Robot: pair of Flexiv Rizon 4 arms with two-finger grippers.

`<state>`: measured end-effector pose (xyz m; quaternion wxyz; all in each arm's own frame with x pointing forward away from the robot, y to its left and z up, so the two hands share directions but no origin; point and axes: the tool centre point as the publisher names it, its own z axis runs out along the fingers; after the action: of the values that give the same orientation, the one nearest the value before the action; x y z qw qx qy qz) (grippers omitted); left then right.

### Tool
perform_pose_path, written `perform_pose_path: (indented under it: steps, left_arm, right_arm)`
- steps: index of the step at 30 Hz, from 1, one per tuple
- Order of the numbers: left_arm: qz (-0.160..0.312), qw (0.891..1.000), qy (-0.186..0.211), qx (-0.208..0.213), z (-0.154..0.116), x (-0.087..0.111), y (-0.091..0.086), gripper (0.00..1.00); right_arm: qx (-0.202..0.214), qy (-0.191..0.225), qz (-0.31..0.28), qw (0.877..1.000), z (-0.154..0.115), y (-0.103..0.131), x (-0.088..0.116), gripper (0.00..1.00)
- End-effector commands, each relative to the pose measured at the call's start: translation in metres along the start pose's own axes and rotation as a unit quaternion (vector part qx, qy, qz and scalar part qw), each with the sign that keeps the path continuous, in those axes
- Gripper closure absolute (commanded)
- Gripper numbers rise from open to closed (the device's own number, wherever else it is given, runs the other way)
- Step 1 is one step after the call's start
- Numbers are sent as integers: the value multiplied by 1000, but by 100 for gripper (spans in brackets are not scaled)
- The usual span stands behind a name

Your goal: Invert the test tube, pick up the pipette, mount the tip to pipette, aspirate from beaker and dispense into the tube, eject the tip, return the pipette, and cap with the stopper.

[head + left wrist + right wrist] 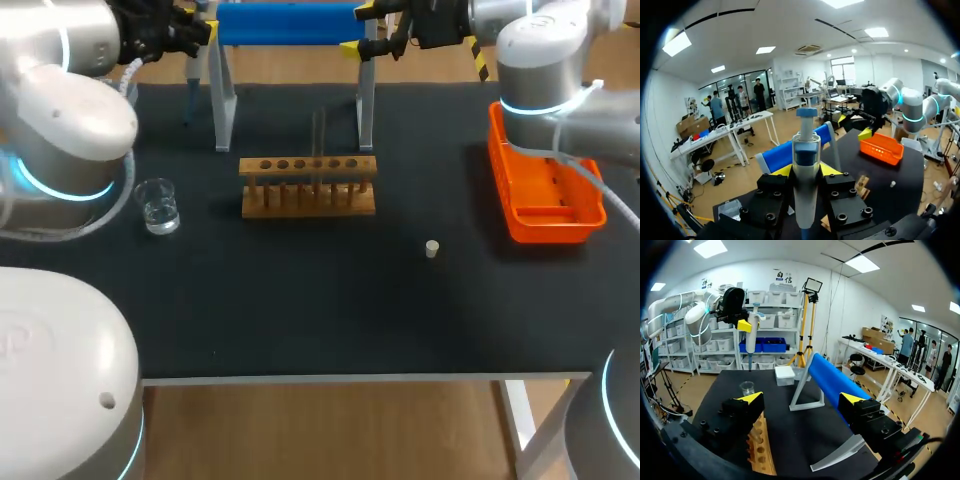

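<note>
At the upper left of the head view the left gripper [197,24] hangs above the table's far edge. Its wrist view shows the yellow-tipped fingers [782,170] pressed against both sides of the white-and-blue pipette [805,150], which is held upright off the table. Below it, at the left of the black table [320,310], a clear glass beaker [157,205] with a little liquid stands alone. In the middle sits the wooden test tube rack [308,187]. A faint, slim test tube [320,132] rises from one of its holes right of centre. Behind the rack, along the top edge, is the pipette stand [290,22], a blue bar on grey legs. The right gripper [362,28] is at the bar's right end, its fingers spread wide and gripping nothing. Right of centre a small pale stopper [431,248] lies by itself on the table, well apart from the rack. At the right edge an orange tray [550,232] sits partly under the right arm.
</note>
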<state>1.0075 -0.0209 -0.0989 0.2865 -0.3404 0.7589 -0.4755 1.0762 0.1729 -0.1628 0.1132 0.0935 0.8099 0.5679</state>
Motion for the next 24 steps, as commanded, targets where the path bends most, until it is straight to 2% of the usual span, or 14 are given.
perform_pose_path:
  steps: [1, 10, 24]
  left_arm:
    - [-15, 999, -29, -16, 33, -4, -6, 100]
    - [-36, 998, -47, -23, 53, -22, -6, 100]
    - [-87, 993, -75, -30, 77, -32, -3, 100]
  right_arm:
    - [2, 2, 0, 1000, -1, 1, -1, 0]
    - [2, 2, 0, 1000, -1, 1, -1, 0]
    - [2, 2, 0, 1000, -1, 1, -1, 0]
